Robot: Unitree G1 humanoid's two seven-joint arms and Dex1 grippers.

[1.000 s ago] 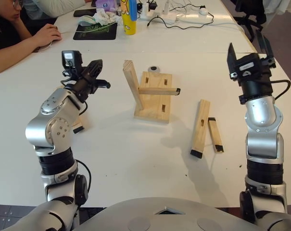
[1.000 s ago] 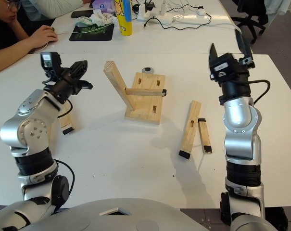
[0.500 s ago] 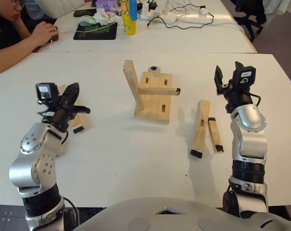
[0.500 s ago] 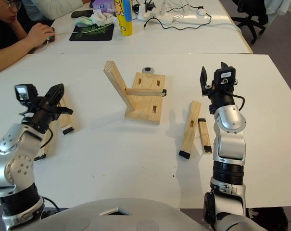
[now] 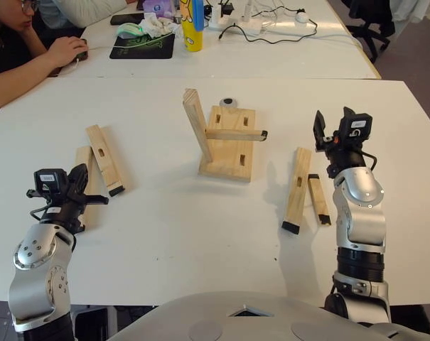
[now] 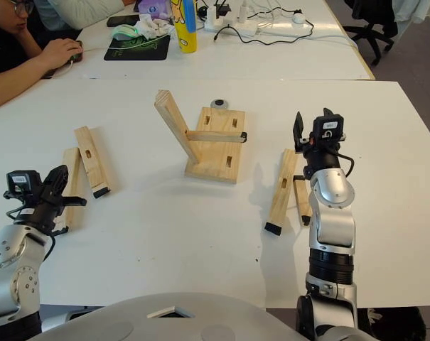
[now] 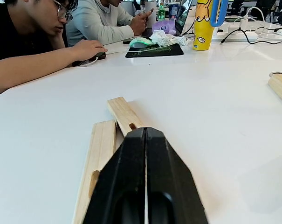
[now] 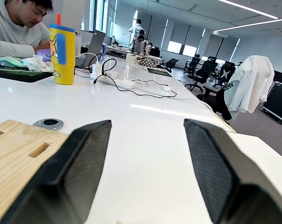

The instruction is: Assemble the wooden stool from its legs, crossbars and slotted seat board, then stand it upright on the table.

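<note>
My left pincer (image 5: 78, 188) hangs above the table's left side, its fingers pressed together on nothing, the tip just short of the two loose legs (image 5: 104, 149). My right pincer (image 5: 332, 122) is spread wide and empty above the far end of the right-hand leg (image 5: 296, 188) and short crossbar (image 5: 318, 200). I judge that leg is next, so I should come down square across its width, clear of the slot. Beyond, the seat board (image 5: 229, 153) lies flat with one upright leg (image 5: 195, 124) and a long crossbar (image 5: 234, 134), seemingly seated. Since a second ago both arms have dropped and drawn in; the wood has not moved.
</note>
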